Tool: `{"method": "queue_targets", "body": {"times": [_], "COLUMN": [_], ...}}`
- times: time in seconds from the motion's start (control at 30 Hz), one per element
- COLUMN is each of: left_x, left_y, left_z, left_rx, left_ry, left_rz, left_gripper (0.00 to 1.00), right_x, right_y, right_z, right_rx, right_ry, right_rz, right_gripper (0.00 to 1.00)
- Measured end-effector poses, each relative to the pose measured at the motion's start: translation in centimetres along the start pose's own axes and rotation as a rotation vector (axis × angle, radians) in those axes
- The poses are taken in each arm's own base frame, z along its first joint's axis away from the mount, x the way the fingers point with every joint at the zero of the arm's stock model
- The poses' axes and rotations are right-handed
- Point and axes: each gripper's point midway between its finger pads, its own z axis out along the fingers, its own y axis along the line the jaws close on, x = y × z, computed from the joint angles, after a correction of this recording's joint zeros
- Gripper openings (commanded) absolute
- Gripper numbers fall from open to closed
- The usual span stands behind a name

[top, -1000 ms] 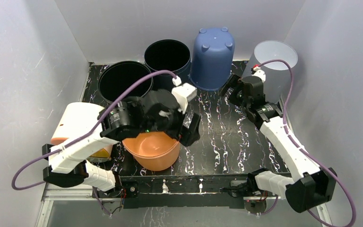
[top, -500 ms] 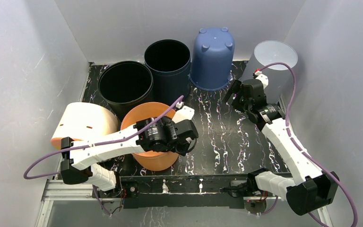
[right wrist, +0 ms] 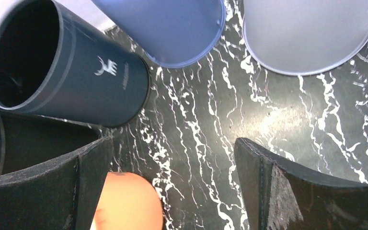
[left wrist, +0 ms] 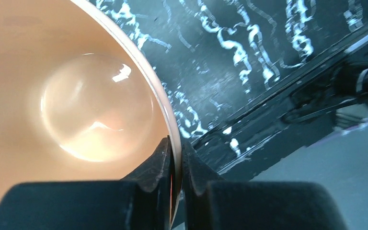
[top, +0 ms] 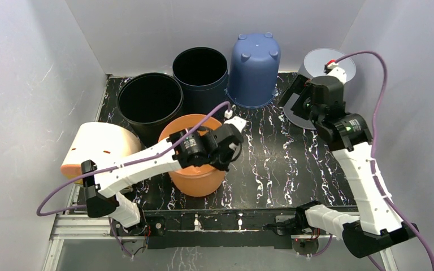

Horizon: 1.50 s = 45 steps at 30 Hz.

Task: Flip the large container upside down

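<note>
Left pincer [left wrist: 176, 146] pinching glossy round orange container [left wrist: 67, 105] by rim, marbled table [left wrist: 249, 57]

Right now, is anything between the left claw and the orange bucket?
No, nothing. The left gripper is shut on the rim of the orange bucket, one finger inside, one outside. The black bucket stands close behind it, so tipping that way looks tight.

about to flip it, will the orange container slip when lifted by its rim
Probably light: the orange container looks thin-walled and empty. Its glossy wall may slip, since the left gripper pinches only the rim. Held off-centre, it may swing.
</note>
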Motion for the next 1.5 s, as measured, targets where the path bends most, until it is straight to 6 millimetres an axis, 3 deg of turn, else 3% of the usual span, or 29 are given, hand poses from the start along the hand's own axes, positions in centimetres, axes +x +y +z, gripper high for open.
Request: {"method": "queue_targets", "body": {"times": [0.1, 0.23, 0.4, 0.53, 0.63, 0.87, 1.2, 1.37, 1.5], "left_x": [-2.2, -6.4, -13.1, -15.9, -16.4, -15.3, -14.2, -13.7, -13.2], "left_y": [-0.6, -1.5, -4.8, -6.6, -7.0, -5.8, -2.5, -2.0, -1.6], "left_z": [0.8, 1.0, 0.3, 0.0, 0.7, 2.9, 3.9, 3.9, 4.1], "left_rx": [0.098, 0.239, 0.535, 0.767, 0.874, 0.968, 0.974, 0.954, 0.912], "left_ry": [-0.002, -0.033, -0.13, -0.162, -0.159, -0.149, -0.173, -0.181, -0.19], "left_rz": [-0.03, -0.079, -0.167, -0.282, -0.353, -0.48, -0.594, -0.581, -0.55], "left_gripper": [0.0, 0.0, 0.0, 0.0, 0.0, 0.0, 0.0, 0.0, 0.19], "right_x": [-2.4, -3.3, -4.2, -5.5, -5.6, -4.3, 1.3, 3.5, 4.9], "right_y": [0.5, 0.3, -0.3, -0.9, -1.6, -3.2, -5.4, -5.9, -6.2], "right_z": [-2.0, -3.5, -4.7, -5.7, -6.0, -5.5, -2.8, -2.3, -2.0], "right_rx": [-0.015, -0.006, 0.03, 0.064, 0.098, 0.166, 0.228, 0.222, 0.219], "right_ry": [-0.053, -0.069, -0.078, -0.117, -0.123, -0.089, 0.07, 0.131, 0.17], "right_rz": [0.007, 0.008, -0.002, -0.015, -0.03, -0.069, -0.123, -0.121, -0.115], "right_gripper": [0.98, 0.98, 0.98, 0.98, 0.98, 0.98, 0.98, 0.98, 0.98]}}
